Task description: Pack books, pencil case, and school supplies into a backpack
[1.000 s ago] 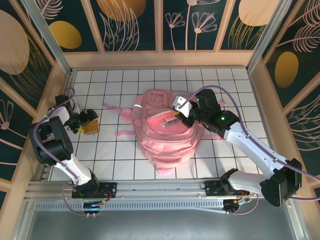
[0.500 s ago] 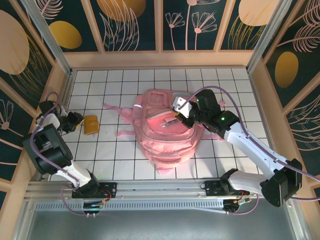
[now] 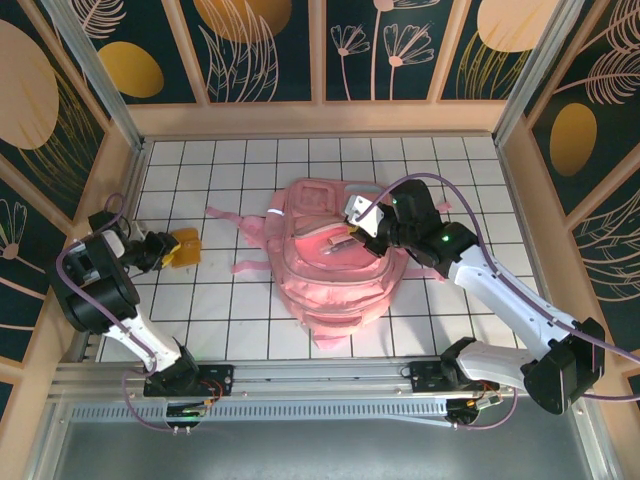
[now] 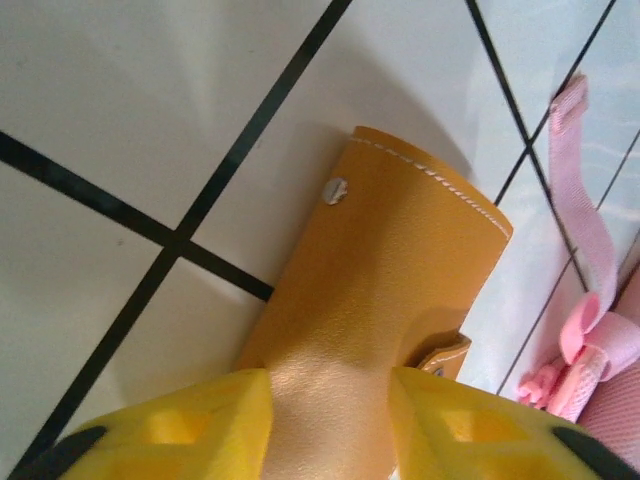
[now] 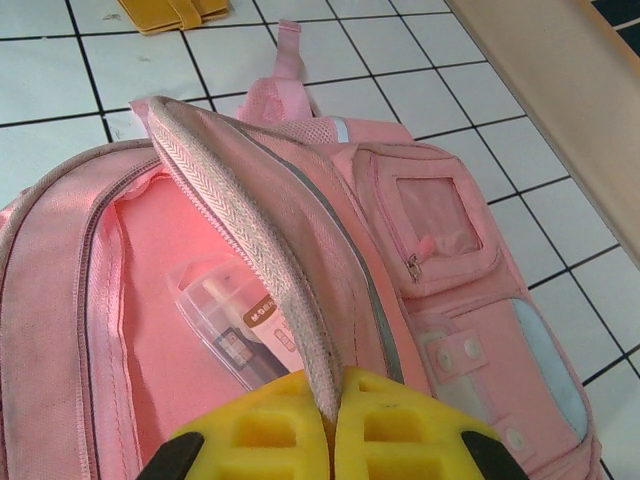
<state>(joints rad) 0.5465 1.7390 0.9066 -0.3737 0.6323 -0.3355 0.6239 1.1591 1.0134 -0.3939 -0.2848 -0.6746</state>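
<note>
The pink backpack (image 3: 335,290) lies flat mid-table with its main compartment open. My right gripper (image 3: 352,232) is shut on the grey-edged zipper flap (image 5: 260,210) and holds it up off the backpack (image 5: 450,250). A clear plastic pencil case (image 5: 235,320) lies inside the compartment. At the left, the flat orange pad (image 3: 186,243) of the school supplies sits between the yellow fingers of my left gripper (image 3: 165,250). In the left wrist view that gripper (image 4: 330,400) is still part open over the pad (image 4: 400,260). The books are out of view.
A pink strap (image 3: 225,215) trails left from the backpack toward the pad, its end showing in the left wrist view (image 4: 580,180). Wooden walls (image 3: 120,190) ring the white tiled table (image 3: 230,310). The orange pad (image 5: 170,12) lies to the left of the backpack.
My left gripper drew back left off the orange pad, then came back and is still closing over it; the pad now sits slightly tilted. The right gripper and the flap have not moved.
</note>
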